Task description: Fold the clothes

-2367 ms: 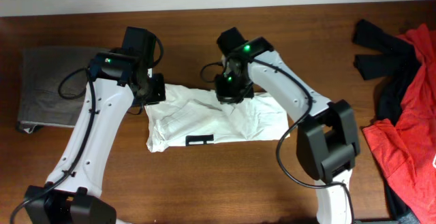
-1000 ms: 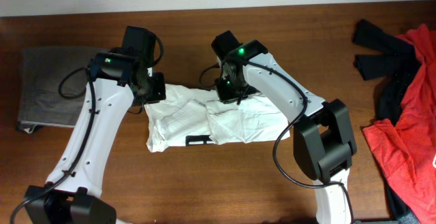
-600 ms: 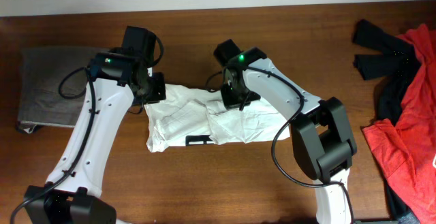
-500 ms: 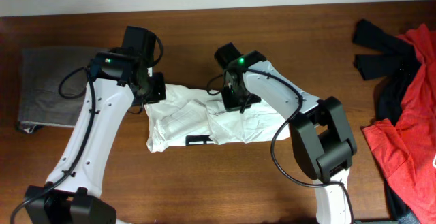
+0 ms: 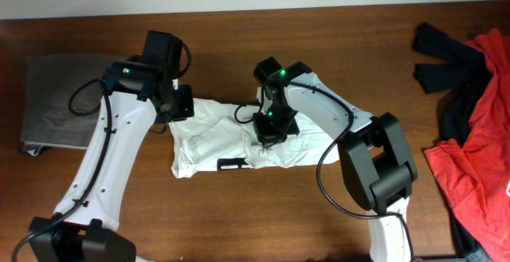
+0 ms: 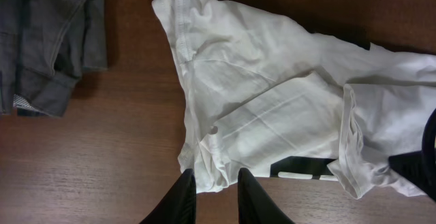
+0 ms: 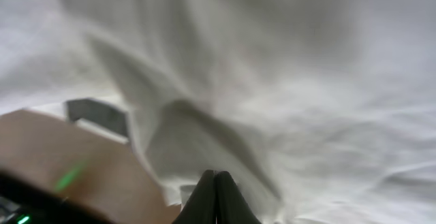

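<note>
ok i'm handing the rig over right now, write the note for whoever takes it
Left gripper: open, over the near end of the shirt, gripping nothing that shows.
Right gripper: shut, apparently pinching a fold near the shirt's middle.
Shirt: crumpled in a rough band mid-table.
Done: roughly gathered, no neat fold.
Left: flatten it, fold it.

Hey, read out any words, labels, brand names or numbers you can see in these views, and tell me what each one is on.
No text here can be read.
Black rectangular mark near the hem of the white T-shirt: it holds pale shapes, but it is partly folded under and too small to read.
Grey trousers: no lettering visible.
Red and black garments: no lettering visible.
</note>
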You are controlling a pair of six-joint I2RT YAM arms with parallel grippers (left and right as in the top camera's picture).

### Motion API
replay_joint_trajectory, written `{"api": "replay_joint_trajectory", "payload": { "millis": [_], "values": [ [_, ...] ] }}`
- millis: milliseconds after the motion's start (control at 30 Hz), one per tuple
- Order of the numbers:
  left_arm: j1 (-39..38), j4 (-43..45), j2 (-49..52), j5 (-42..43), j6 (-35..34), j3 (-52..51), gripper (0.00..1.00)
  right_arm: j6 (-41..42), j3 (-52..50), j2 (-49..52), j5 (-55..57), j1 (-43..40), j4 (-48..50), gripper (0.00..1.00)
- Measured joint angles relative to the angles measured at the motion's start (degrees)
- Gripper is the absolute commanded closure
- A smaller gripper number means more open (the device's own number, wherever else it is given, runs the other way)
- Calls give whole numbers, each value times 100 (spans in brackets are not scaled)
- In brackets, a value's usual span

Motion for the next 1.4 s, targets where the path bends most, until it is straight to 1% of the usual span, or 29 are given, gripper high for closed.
{"api": "replay_joint_trajectory", "payload": {
  "millis": [367, 533, 567, 633, 667, 700, 767, 800, 900, 1100, 1267, 1400],
  "values": [
    [0, 0, 0, 0, 0, 0, 78, -39, 0, 0, -411, 118, -17, 90],
    [15, 0, 0, -116, -13, 0, 78, -96, 22, 0, -837, 118, -144, 81],
    [39, 0, 0, -131, -39, 0, 78, -118, 66, 0, -855, 120, -151, 78],
    [118, 2, 0, -160, -83, 0, 78, -96, 210, 0, -785, 129, -162, 74],
    [181, 2, 0, -173, -103, 0, 78, -70, 313, 0, -695, 144, -162, 71],
    [273, 4, 0, -173, -114, 0, 78, -33, 398, 0, -590, 164, -151, 66],
    [446, 7, 0, -173, -146, 0, 78, 63, 588, -13, -236, 243, -72, 52],
    [527, 20, 0, -175, -155, 0, 78, 120, 640, -26, -37, 293, 0, 49],
    [743, 79, 0, -175, -197, 0, 78, 321, 699, -44, 595, 494, 203, 48],
    [820, 90, 0, -168, -216, 0, 78, 579, 699, -35, 1561, 901, 844, 48],
    [820, 90, 0, -151, -219, 0, 78, 811, 699, -24, 2503, 1097, 914, 48],
    [820, 90, 0, -149, -219, 0, 78, 907, 699, -17, 2907, 1119, 1001, 48]
  ]
}}
